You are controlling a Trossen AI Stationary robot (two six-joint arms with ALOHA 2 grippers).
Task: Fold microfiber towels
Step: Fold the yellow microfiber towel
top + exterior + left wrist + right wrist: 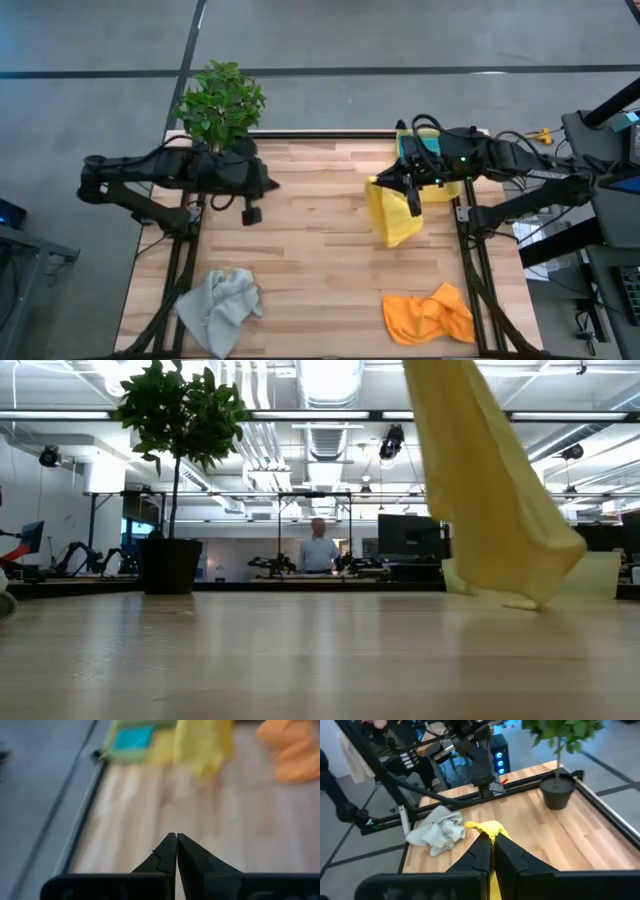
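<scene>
Right tool (415, 205) pinched shut on the yellow towel (392, 218), upper right of the high view; cloth hangs below the tool, lower edge on the bench (320, 260). Left tool (252, 214) closed, empty, upper left. Grey towel (220, 308) lower left, orange towel (428, 315) lower right. Right arm is nearer.

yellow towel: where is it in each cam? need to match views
High: yellow towel right of centre, hanging from the shut right gripper.
Low: draped from the top edge down, right side.
Left wrist: blurred yellow shape at the top.
Right wrist: pinched at the gripper tips.
Shared landmark: potted plant.
</scene>
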